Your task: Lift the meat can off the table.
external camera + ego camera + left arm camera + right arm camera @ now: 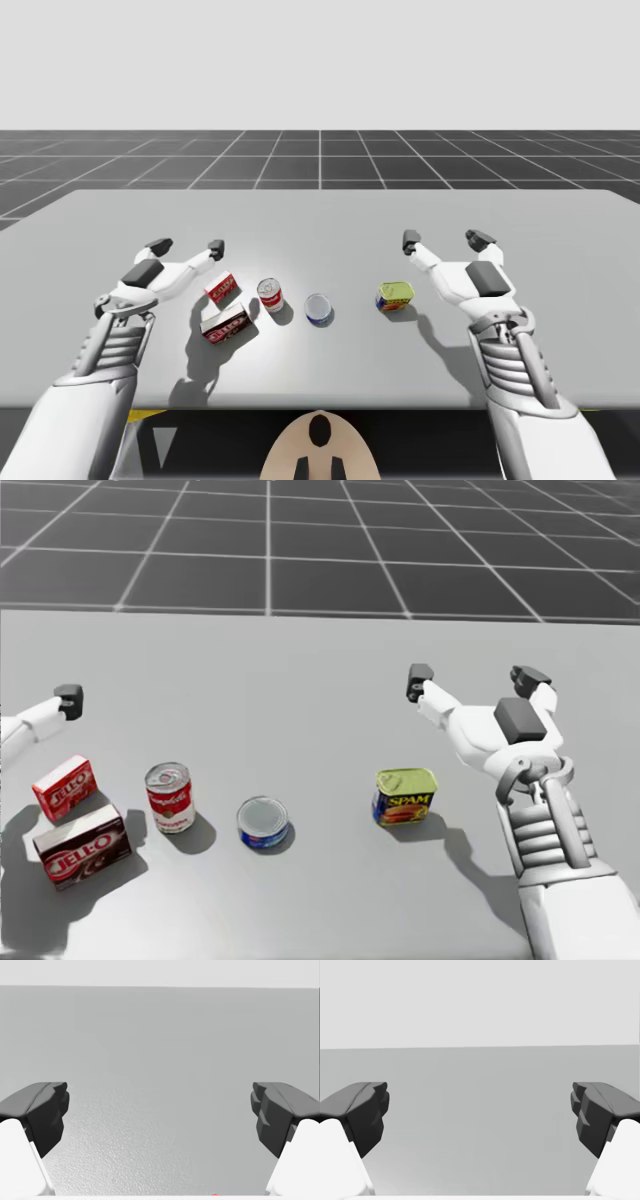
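**Operator:** Where is the meat can?

**Unit:** The meat can (404, 796) stands on the table (320, 215), right of centre, with its yellow-green top facing up. It is the rightmost item in the row and sits well apart from the low blue can (263, 822).

**Operator:** What is the right gripper's condition?

**Unit:** My right gripper (445, 240) is beyond the meat can and slightly to its right, near it but not touching. The jaws are spread wide, with bare table between them in the right wrist view.

**Operator:** And the left gripper?

**Unit:** My left gripper (187, 247) is just beyond the small red box (222, 288), jaws also spread wide over bare table. I cannot tell its height above the surface.

**Operator:** What about the other items?

**Unit:** The dark red box (225, 324) lies just beside the small red box, nearer my torso. The red and white can (270, 295) stands upright between the boxes and the blue can.
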`<state>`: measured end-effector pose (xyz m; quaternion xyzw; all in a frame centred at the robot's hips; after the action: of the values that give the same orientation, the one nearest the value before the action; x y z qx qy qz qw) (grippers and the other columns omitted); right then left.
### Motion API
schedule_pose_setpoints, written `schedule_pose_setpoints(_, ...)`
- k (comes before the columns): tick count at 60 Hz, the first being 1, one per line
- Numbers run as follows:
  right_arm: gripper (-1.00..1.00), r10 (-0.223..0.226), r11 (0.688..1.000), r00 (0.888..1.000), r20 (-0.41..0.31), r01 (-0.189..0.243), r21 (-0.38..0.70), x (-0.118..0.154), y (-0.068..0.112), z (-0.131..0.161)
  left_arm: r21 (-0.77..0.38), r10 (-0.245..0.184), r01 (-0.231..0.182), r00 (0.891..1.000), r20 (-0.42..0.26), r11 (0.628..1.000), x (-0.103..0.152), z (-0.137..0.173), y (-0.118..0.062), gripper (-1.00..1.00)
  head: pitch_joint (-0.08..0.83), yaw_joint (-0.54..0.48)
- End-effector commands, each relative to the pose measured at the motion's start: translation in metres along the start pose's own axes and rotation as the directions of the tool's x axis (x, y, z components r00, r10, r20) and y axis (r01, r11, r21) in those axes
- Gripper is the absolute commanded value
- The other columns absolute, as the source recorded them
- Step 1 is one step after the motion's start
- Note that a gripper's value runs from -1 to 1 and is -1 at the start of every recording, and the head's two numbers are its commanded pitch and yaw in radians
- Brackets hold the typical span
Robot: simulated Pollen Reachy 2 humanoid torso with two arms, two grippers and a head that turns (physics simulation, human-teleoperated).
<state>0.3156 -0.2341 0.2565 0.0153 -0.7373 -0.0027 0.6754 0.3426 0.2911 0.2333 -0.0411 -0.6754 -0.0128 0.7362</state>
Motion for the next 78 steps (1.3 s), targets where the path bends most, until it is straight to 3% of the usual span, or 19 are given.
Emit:
schedule_pose_setpoints(1,-1.0,0.001,1.0,1.0,-0.007,-0.001,0.002,-0.002,0.002,0.0,0.0,0.004,-0.004,1.0,0.006,1.0,0.002,0.001,0.001,-1.0,0.576,-0.18)
schedule_pose_setpoints(16,-1.0,0.01,1.0,1.0,-0.007,-0.01,0.002,-0.003,0.003,0.0,-0.002,0.011,-0.011,1.0,0.013,1.0,0.004,0.002,0.001,-1.0,0.669,-0.3)
schedule_pose_setpoints(24,-1.0,0.023,1.0,1.0,-0.007,-0.023,-0.005,-0.002,0.005,0.0,0.003,0.011,-0.011,1.0,0.015,1.0,0.005,0.002,0.001,-1.0,0.669,-0.3)
schedule_pose_setpoints(29,-1.0,-0.014,1.0,0.999,-0.051,0.014,0.002,0.001,0.01,0.005,0.012,0.014,-0.014,1.0,0.013,1.0,0.004,0.002,0.002,-1.0,0.66,-0.29)
schedule_pose_setpoints(31,-1.0,-0.059,0.997,0.994,-0.091,0.063,0.038,0.003,0.013,0.01,0.015,0.014,-0.014,1.0,0.011,1.0,0.004,0.002,0.002,-1.0,0.657,-0.29)
schedule_pose_setpoints(39,-1.0,-0.012,0.997,0.993,-0.118,0.021,0.073,0.004,0.033,0.038,0.019,0.012,-0.012,1.0,0.005,1.0,0.003,0.001,0.001,-1.0,0.658,-0.28)
schedule_pose_setpoints(43,-1.0,-0.015,0.997,0.993,-0.12,0.024,0.072,0.003,0.039,0.046,0.02,0.012,-0.012,1.0,0.005,1.0,0.003,0.001,0.001,-1.0,0.659,-0.28)
schedule_pose_setpoints(59,-1.0,-0.043,0.99,0.983,-0.179,0.065,0.123,-0.032,0.067,0.082,0.025,0.007,-0.007,1.0,-0.003,1.0,0.001,0.0,0.001,-1.0,0.66,-0.27)
schedule_pose_setpoints(67,-1.0,-0.052,0.991,0.977,-0.206,0.076,0.108,-0.049,0.068,0.084,0.027,0.004,-0.004,1.0,-0.008,1.0,0.0,0.0,0.001,-1.0,0.662,-0.27)
schedule_pose_setpoints(74,-1.0,-0.084,0.991,0.962,-0.26,0.107,0.078,-0.066,0.07,0.084,0.029,0.0,0.0,1.0,-0.01,1.0,-0.001,-0.001,0.001,-1.0,0.664,-0.27)
schedule_pose_setpoints(78,-1.0,-0.069,0.995,0.96,-0.271,0.086,0.051,-0.076,0.07,0.08,0.03,-0.002,0.003,1.0,-0.013,1.0,-0.001,-0.001,0.001,-1.0,0.667,-0.27)
